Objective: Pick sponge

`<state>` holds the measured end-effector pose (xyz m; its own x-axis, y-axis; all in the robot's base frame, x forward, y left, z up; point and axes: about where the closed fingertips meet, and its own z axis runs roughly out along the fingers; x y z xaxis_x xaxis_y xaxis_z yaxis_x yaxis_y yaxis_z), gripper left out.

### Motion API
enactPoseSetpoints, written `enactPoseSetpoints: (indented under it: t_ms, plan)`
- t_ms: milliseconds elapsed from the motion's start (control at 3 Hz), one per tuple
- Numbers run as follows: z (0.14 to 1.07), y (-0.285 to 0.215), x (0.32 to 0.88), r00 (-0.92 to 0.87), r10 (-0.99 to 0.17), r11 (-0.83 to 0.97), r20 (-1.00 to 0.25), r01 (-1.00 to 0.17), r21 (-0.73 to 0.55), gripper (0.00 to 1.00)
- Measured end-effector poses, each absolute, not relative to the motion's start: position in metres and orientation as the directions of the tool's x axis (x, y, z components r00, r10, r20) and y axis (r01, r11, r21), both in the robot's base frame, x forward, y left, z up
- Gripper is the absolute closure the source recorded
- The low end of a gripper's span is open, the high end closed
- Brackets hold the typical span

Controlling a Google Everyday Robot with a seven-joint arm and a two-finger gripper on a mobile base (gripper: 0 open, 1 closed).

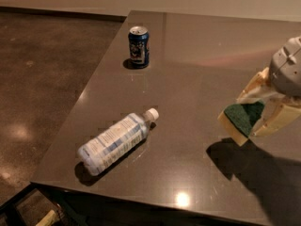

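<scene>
I logged 4 items.
1. The sponge (242, 119): dark green face over pale yellow foam, tilted, held above the tabletop (188, 69) at its right side, with its shadow below.
2. The tool (254, 114): clenched on the sponge, 1 cream finger on each side.
3. A plastic bottle (117, 138): lay on its side near the front left corner. I could not read its blue-and-white label.
4. A blue can (138, 46): stood upright at the far left, its lettering unreadable.

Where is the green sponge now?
At the camera view's right, the gripper clamps the green-topped yellow sponge between its fingers, right of the clear plastic bottle.
</scene>
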<state>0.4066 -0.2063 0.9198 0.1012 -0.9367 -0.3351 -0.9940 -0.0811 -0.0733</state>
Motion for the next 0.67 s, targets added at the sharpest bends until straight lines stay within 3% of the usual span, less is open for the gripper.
enactPoseSetpoints:
  t_ms: [667]
  plan:
    - [0.9623, -0.1878, 0.4299, 0.142, -0.917, -0.084, -0.373, -0.982, -0.166, 1.0]
